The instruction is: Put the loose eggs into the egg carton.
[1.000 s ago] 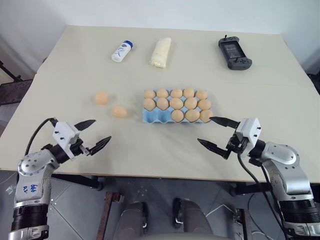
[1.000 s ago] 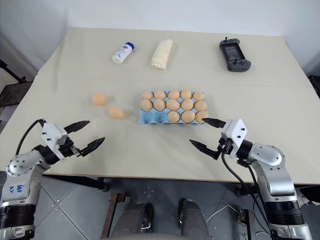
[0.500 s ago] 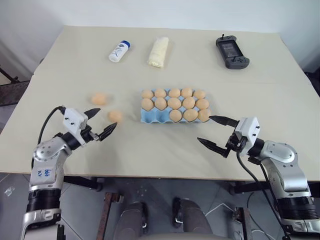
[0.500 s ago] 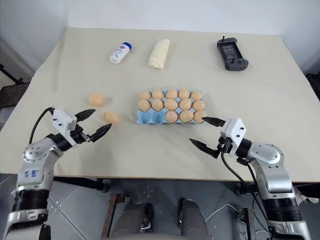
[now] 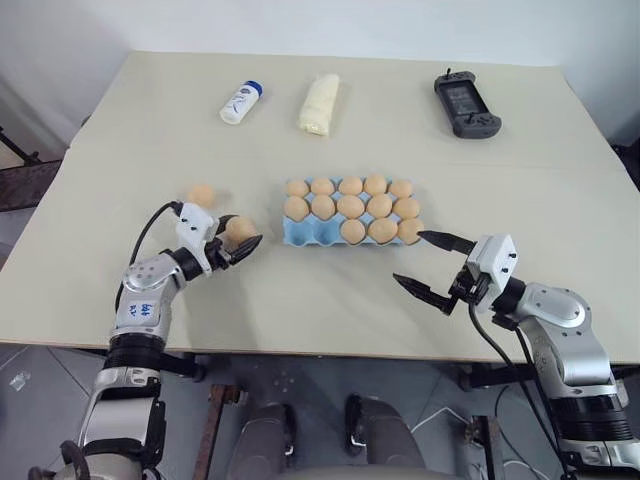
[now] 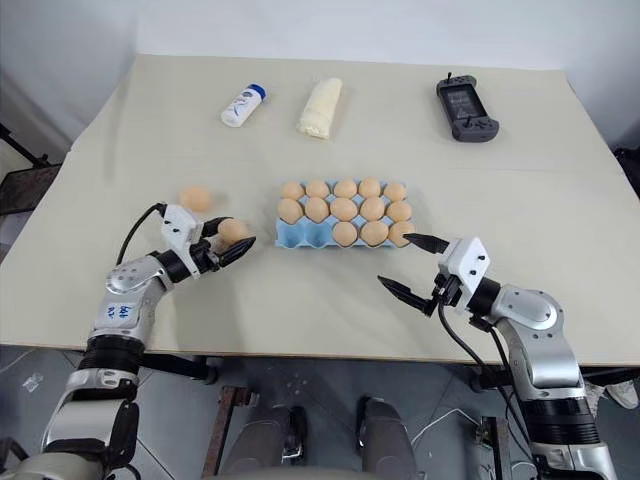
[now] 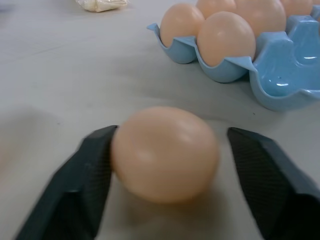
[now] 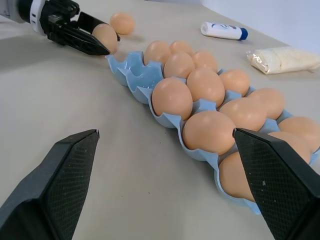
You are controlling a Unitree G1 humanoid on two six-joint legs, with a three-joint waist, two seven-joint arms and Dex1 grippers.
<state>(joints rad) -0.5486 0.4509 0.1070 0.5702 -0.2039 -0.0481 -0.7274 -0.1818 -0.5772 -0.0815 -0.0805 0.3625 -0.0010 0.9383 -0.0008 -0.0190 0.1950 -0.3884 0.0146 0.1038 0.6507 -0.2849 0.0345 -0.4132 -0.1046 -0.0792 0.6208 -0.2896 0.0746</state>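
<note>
The light blue egg carton [image 5: 299,237] lies at the table's middle with several eggs in its cups; two cups at its near left end are bare. Two loose eggs lie to its left. The nearer egg [image 5: 238,228] rests on the table between the fingers of my left gripper [image 5: 241,232]. In the left wrist view one finger [image 7: 95,160] touches that egg [image 7: 165,152] and the other stands a small gap off it. The farther egg [image 5: 202,195] lies free behind. My right gripper [image 5: 408,257] hovers open at the carton's near right, holding nothing.
Along the far side lie a white bottle with a blue cap [image 5: 242,101], a pale yellow wrapped packet [image 5: 320,103] and a black handheld controller [image 5: 468,103]. The table's front edge runs just below both arms.
My left arm has reached forward and to the right until the nearer loose egg sits between its fingers, and the fingers have narrowed around it. The right arm has stayed still.
</note>
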